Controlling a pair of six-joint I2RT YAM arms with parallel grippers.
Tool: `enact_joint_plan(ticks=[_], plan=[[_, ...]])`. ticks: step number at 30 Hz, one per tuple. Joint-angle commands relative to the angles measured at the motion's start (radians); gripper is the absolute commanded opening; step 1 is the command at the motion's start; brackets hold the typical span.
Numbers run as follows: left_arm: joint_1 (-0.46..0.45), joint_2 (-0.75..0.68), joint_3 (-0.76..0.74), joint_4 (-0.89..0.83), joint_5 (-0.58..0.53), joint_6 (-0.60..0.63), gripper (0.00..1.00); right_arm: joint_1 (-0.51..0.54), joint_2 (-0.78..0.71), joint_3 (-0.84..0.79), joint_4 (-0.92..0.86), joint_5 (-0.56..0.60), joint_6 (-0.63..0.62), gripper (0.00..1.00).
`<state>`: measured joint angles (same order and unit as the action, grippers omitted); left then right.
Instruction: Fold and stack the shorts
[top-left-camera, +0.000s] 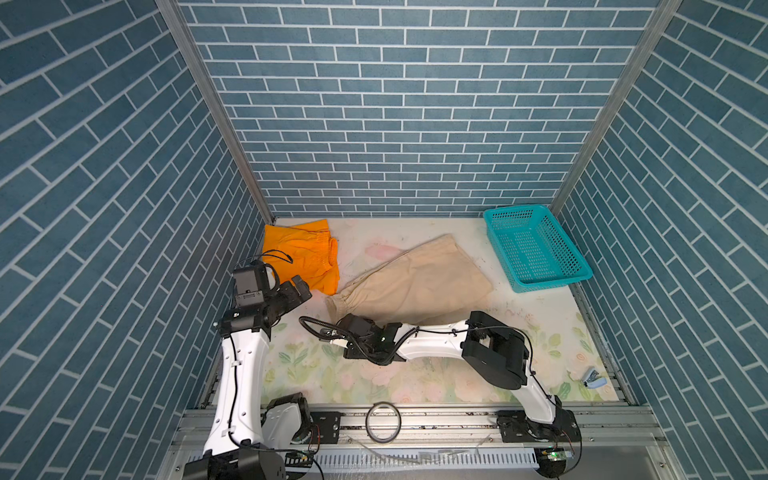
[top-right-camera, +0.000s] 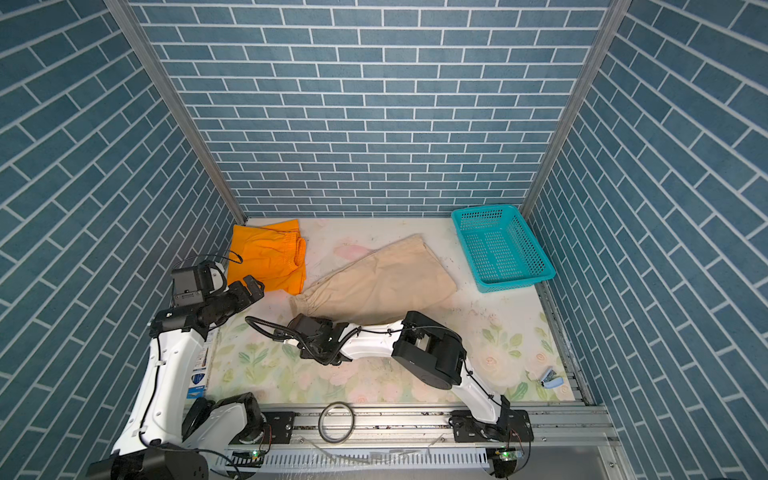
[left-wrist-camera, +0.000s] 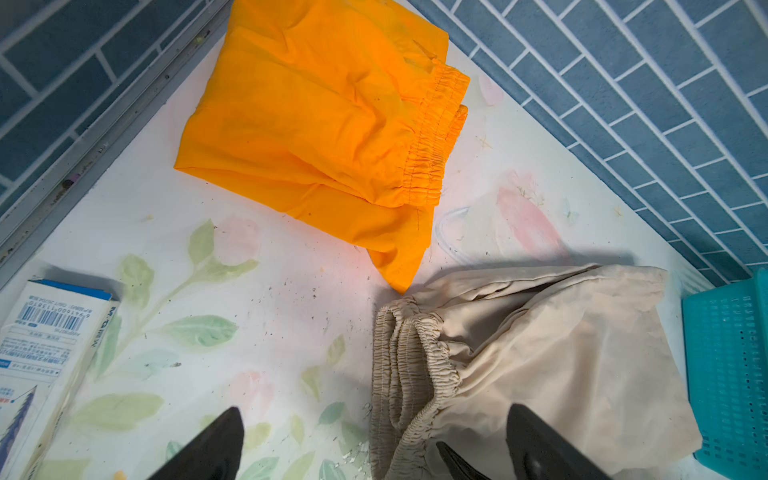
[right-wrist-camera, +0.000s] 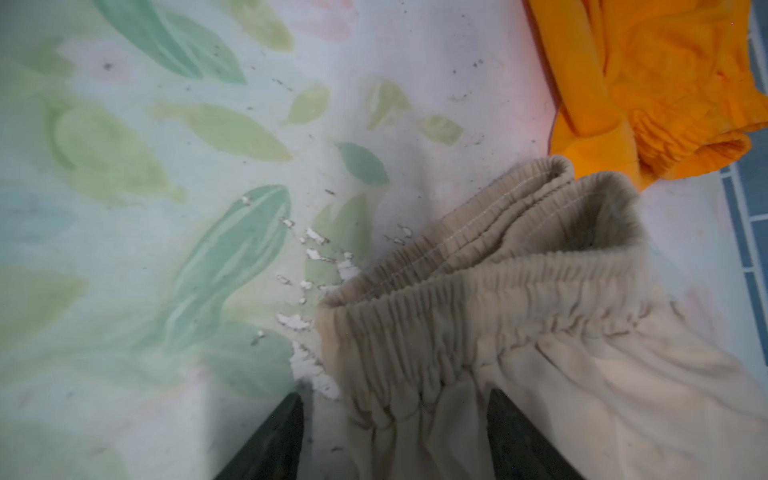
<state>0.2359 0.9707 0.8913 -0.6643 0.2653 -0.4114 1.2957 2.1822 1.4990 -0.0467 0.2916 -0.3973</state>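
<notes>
While right arm (top-left-camera: 432, 345) is hiding near edge of beige shorts (top-left-camera: 415, 282), waistband (right-wrist-camera: 478, 299) is pointing near-left, axis diagonal; left claw (left-wrist-camera: 376, 407) gaping empty, right claw (right-wrist-camera: 395, 392) gaping astride it.

Open floral surface (top-left-camera: 340, 386) lies near and centre, between the left arm (top-left-camera: 243, 361) and the right arm (top-left-camera: 432, 345). The right arm stretches low across the middle, covering the near edge of the beige shorts (top-left-camera: 419, 282). At far left, the orange shorts (top-left-camera: 301, 255) nearly touch the beige pair, leaving no passage between them. A bare strip runs along the far wall. A teal basket (top-left-camera: 548, 281) fills the far right corner. A small blue object (top-left-camera: 592, 377) sits near right. A card box (top-right-camera: 200, 368) lines the left edge.
</notes>
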Motion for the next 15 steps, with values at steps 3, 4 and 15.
enact_joint_plan(ticks=[3, 4, 15], plan=[[0.006, 0.006, -0.033, 0.012, 0.022, -0.017, 1.0, -0.001, 0.073, 0.02, 0.054, 0.1, -0.107, 0.71], [0.006, 0.007, -0.038, 0.015, 0.023, -0.022, 1.0, -0.001, 0.082, 0.024, 0.055, 0.101, -0.113, 0.71], [0.006, 0.036, -0.095, 0.05, 0.066, -0.04, 1.0, -0.065, -0.039, -0.068, 0.109, -0.194, 0.048, 0.05]])
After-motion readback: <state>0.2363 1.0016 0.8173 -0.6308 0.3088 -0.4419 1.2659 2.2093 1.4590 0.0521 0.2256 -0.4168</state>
